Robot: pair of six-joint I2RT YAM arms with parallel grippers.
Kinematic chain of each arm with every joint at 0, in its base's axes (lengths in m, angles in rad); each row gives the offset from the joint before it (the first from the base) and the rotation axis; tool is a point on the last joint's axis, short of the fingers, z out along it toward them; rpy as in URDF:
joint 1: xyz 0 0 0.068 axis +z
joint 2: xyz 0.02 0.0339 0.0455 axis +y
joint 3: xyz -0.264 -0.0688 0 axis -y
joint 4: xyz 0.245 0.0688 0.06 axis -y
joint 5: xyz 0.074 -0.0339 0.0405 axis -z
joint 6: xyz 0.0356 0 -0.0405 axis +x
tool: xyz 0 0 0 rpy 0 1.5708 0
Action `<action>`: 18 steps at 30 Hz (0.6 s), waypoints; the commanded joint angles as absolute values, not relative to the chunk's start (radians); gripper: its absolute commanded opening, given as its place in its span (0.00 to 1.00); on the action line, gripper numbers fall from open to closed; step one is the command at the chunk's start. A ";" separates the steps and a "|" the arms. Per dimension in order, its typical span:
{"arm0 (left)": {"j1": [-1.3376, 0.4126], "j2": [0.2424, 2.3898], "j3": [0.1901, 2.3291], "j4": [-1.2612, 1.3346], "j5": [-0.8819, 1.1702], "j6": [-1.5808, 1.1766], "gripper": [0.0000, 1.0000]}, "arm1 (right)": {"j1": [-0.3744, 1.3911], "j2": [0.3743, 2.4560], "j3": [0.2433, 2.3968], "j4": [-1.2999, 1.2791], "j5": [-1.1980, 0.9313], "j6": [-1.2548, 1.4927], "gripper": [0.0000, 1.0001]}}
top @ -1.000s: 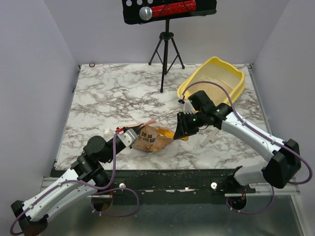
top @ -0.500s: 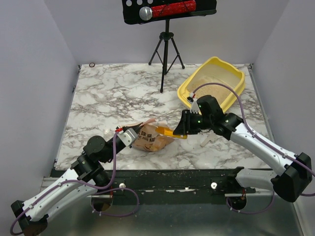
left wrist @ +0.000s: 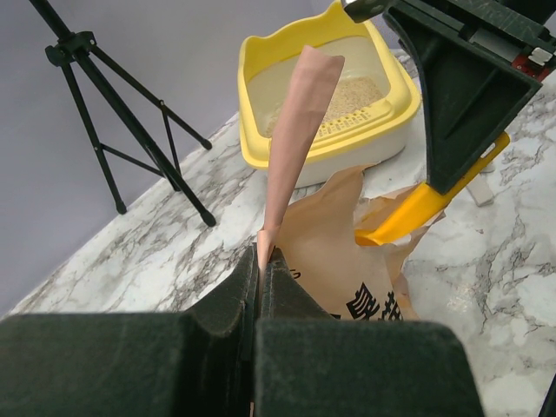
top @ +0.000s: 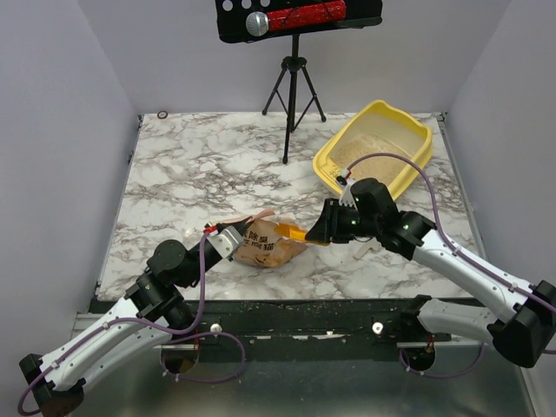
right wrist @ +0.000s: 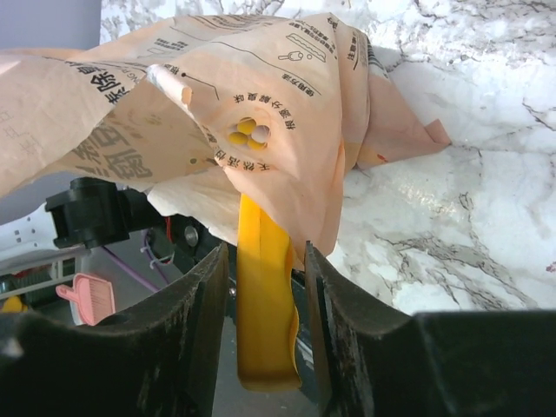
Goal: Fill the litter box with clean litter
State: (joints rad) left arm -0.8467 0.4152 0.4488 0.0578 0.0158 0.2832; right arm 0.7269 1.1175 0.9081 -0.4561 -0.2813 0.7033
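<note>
The yellow litter box [top: 328, 155] stands at the back right with beige clean litter [top: 382, 163] in its floor; it also shows in the left wrist view [left wrist: 261, 148], with the litter [left wrist: 352, 94] in it. A tan paper bag [top: 265, 248] lies at the front centre. My left gripper [top: 228, 239] is shut on the bag's upper edge [left wrist: 291, 139] and holds it up. My right gripper [top: 328, 224] is part open around the handle of a yellow-orange scoop [top: 300, 233]. The handle [right wrist: 263, 287] sits between the fingers, and the scoop's head is hidden inside the bag's mouth [right wrist: 261, 165].
A black tripod [top: 293, 87] stands at the back centre, left of the litter box. A small white piece [top: 363, 250] lies on the marble table [top: 191, 174] beside the right arm.
My right arm has turned its gripper a little, keeping the scoop in the bag's mouth. My left gripper and the bag have stayed put.
</note>
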 commanded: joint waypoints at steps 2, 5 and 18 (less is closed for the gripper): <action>-0.847 0.400 0.495 0.144 -0.009 0.284 0.00 | 0.750 1.032 0.822 -0.371 -0.193 0.761 0.49; -0.848 0.400 0.494 0.144 -0.009 0.284 0.00 | 0.768 1.011 0.781 -0.338 -0.163 0.784 0.49; -0.848 0.403 0.495 0.144 -0.012 0.284 0.00 | 0.824 0.974 0.811 -0.345 -0.042 0.772 0.38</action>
